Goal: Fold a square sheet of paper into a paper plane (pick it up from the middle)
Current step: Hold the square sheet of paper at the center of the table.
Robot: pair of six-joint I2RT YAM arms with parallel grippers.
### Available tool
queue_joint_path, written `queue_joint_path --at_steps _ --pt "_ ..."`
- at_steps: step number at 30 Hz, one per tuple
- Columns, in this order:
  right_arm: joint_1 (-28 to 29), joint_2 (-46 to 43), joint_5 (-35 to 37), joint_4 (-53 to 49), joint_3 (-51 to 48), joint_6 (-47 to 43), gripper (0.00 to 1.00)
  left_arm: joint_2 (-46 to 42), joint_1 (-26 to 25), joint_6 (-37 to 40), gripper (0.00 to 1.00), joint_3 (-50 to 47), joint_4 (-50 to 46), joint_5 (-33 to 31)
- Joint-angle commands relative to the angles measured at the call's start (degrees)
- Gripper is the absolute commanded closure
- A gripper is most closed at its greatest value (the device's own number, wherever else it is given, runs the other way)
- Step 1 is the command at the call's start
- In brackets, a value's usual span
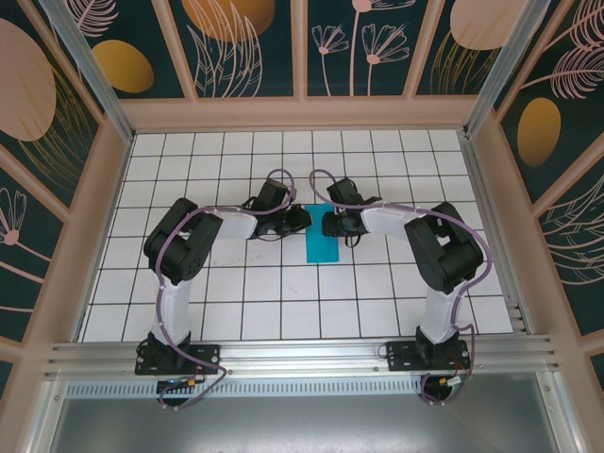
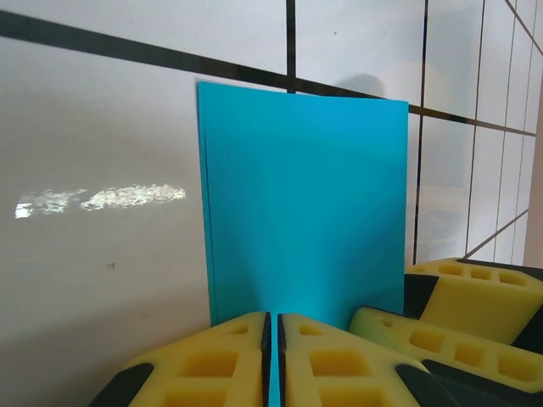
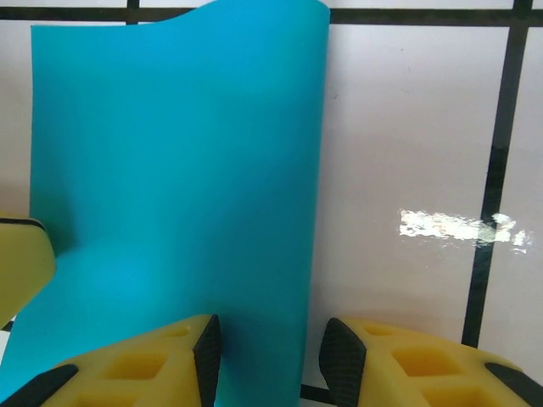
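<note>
The folded paper point(image 1: 321, 247) rests mid-counter point(image 1: 208, 293), its long axis running from both grippers toward the arm bases. The left gripper point(image 2: 273, 326) is nearly closed over its face. Just beside it, the right gripper point(image 3: 270, 335) stands released, straddling one edge.

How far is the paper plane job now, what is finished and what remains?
Done: the paper sheet looks folded in half once, a narrow rectangle with two layers at its edge. Now: the left end effector is nearly shut over its face, and the right end effector stands open around it. Left: the nose and wing folds; no pointed shape shows yet.
</note>
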Motion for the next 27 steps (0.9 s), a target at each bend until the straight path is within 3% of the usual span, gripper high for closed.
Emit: queue_joint_path --at_steps 1,27 --pt "-0.6 7.4 0.5 -2.2 -2.5 -1.4 0.59 1.2 -0.2 1.6 0.85 1.4 -2.3 -0.7" --pt "-2.3 5.2 -1.7 -0.8 -3.5 -4.7 0.53 1.7 -0.2 4.1 0.87 3.6 -9.0 -4.3"
